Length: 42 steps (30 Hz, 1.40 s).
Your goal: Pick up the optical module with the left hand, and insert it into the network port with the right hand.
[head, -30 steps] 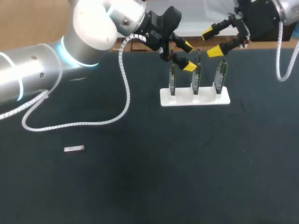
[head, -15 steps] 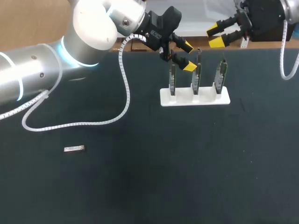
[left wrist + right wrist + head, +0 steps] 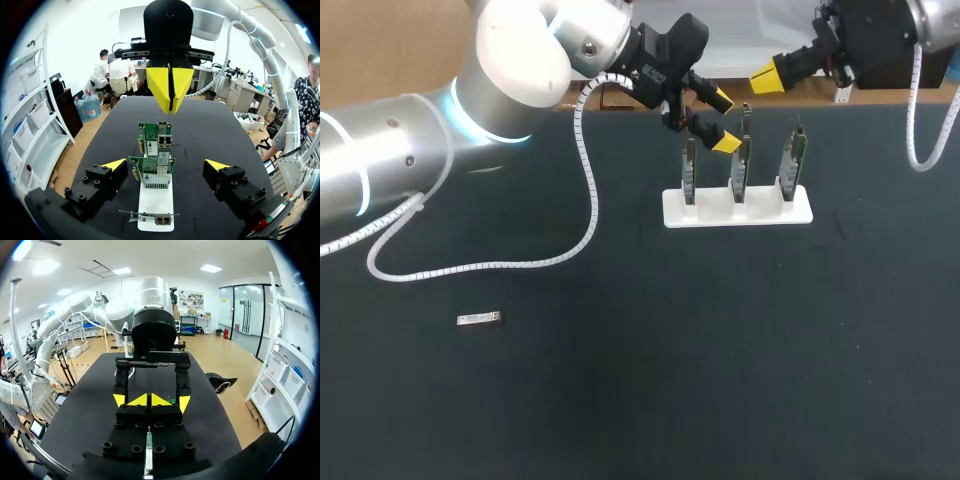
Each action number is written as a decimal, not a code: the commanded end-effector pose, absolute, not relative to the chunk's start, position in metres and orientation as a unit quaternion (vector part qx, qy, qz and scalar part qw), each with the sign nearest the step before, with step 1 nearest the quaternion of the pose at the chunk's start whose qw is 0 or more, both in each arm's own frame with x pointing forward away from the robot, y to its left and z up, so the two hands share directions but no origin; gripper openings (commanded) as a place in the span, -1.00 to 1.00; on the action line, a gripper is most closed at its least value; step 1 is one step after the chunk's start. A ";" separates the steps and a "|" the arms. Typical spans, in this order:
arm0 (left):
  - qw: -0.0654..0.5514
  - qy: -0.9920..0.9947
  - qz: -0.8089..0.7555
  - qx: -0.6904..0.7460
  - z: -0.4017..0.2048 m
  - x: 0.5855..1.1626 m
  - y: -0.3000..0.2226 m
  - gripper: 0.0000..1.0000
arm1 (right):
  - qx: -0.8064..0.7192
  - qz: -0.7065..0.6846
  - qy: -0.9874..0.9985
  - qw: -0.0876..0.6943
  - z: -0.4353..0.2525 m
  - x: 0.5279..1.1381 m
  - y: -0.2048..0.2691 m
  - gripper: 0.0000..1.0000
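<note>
Up back by the far edge: left gripper [image 3: 722, 121] spread wide, right gripper [image 3: 767, 73] pinched together. Open table [image 3: 670, 380] around optical module [image 3: 479, 319].

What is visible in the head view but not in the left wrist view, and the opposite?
Only the head view: the optical module, lying alone on the table, far from both grippers. Only the left wrist view: the metal port cages on the cards. Both: the white stand with three upright cards, the open left gripper close to it, and the right gripper, tips together, beyond it.
</note>
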<state>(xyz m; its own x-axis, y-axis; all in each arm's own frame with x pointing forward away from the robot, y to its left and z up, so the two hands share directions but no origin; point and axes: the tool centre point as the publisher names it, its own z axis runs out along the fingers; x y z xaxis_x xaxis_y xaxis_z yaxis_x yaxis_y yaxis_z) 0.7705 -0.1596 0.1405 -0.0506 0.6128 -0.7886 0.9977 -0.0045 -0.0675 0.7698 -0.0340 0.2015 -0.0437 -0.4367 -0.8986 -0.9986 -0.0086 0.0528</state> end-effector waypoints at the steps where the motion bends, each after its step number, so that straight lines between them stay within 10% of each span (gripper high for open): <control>1: 0.287 0.645 -0.333 0.626 0.141 0.772 -0.161 1.00 | -0.595 0.395 0.605 0.353 0.198 0.773 -0.029 -1.00; 42: 0.287 0.645 -0.333 0.626 0.141 0.772 -0.161 1.00 | -0.598 0.386 0.621 0.328 0.175 0.776 -0.024 -1.00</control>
